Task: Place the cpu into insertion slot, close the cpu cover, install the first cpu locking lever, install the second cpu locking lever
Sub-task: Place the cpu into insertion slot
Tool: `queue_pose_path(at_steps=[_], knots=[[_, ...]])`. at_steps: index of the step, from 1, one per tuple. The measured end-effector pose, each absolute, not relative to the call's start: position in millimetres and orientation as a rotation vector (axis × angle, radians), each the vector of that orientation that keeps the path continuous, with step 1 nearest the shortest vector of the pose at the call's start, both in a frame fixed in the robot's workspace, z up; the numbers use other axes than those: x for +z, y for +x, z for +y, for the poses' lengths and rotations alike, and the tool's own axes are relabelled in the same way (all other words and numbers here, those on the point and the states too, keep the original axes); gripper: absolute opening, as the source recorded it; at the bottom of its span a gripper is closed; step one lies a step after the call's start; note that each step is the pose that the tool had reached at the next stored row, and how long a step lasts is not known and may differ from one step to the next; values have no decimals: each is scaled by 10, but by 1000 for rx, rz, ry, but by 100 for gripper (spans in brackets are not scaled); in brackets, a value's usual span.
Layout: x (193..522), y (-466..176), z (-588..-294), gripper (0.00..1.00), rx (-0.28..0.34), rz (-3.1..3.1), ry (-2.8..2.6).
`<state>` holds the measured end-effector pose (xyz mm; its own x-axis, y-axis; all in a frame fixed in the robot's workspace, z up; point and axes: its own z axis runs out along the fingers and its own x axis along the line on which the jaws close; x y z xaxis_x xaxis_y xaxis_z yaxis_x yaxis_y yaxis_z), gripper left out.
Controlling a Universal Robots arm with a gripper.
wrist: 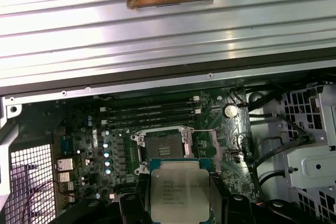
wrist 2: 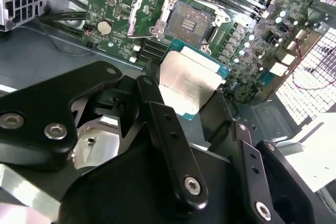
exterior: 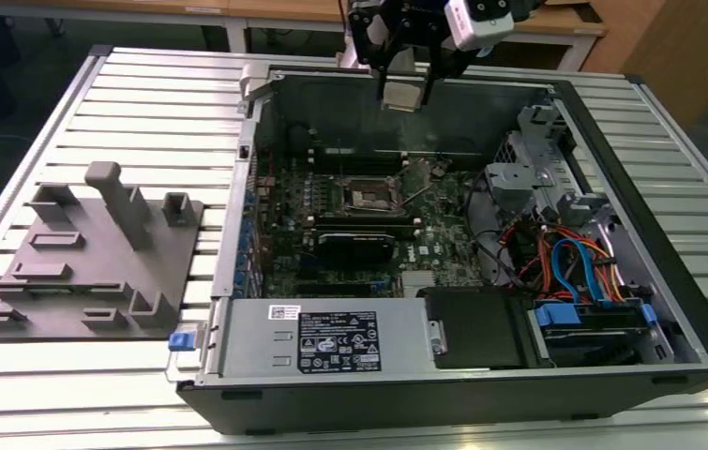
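inside end effector grip, cpu

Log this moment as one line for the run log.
hand: shut on cpu | cpu: held in air over open computer case, not seated | insertion slot: empty

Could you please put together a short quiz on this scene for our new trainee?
1. True or false: the cpu already sits in the insertion slot.
2. What is the gripper shut on? A) the cpu B) a blue cable C) nothing
3. Fill in: in the exterior view, the grey fixture block lies on the exterior view's ____ of the computer case.
Key: 1 false, the cpu is in the gripper and the insertion slot is empty; 2 A; 3 left.
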<state>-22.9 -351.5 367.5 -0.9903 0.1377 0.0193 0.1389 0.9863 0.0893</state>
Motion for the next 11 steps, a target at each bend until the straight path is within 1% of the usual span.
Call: queue_pose_path(at_steps=[11], knots=[[3676, -229, -3515, 54, -142, -3118, -218]])
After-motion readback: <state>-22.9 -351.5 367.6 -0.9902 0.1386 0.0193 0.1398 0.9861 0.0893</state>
